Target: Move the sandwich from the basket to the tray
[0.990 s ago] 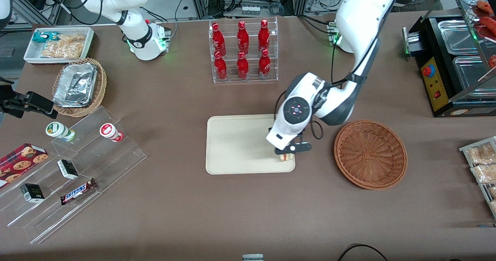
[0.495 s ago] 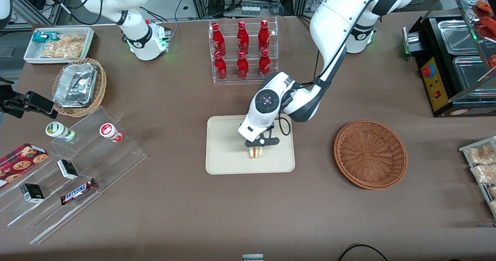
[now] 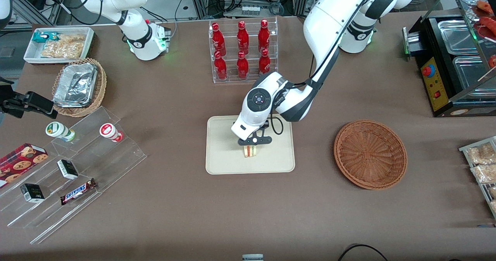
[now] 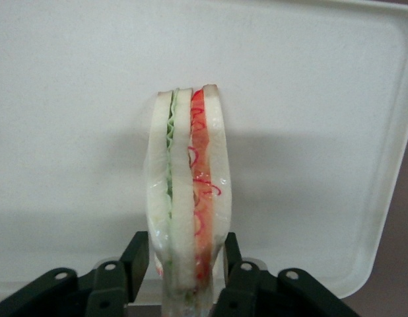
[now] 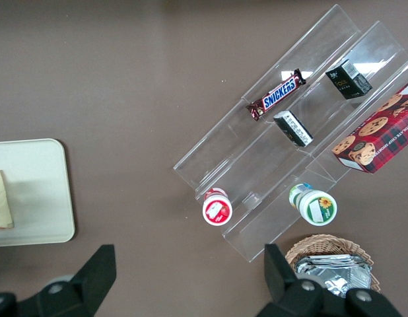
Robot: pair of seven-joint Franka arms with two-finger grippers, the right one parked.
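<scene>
- The brown surface (image 3: 186, 199) carries everything, with the task's two containers near its middle so the working arm can reach both.
- The tray (image 3: 223, 156) lies flat, nearer the front camera than the bottle rack (image 3: 243, 51); its bare, low-rimmed floor suits setting a soft item down from above.
- The basket (image 3: 370, 154) sits beside the tray toward the working arm's end, well apart from it and with nothing in it (so the pickup half looks finished).
- The claw (image 3: 252, 146) hangs low over the tray's middle, pointing down, probably to lower its load instead of dropping it.
- The sandwich (image 4: 187, 198) is pinched at its narrow end between the claw's closed fingers (image 4: 135, 261), its filling edge facing the wrist camera; whether it touches the tray I cannot tell.
</scene>
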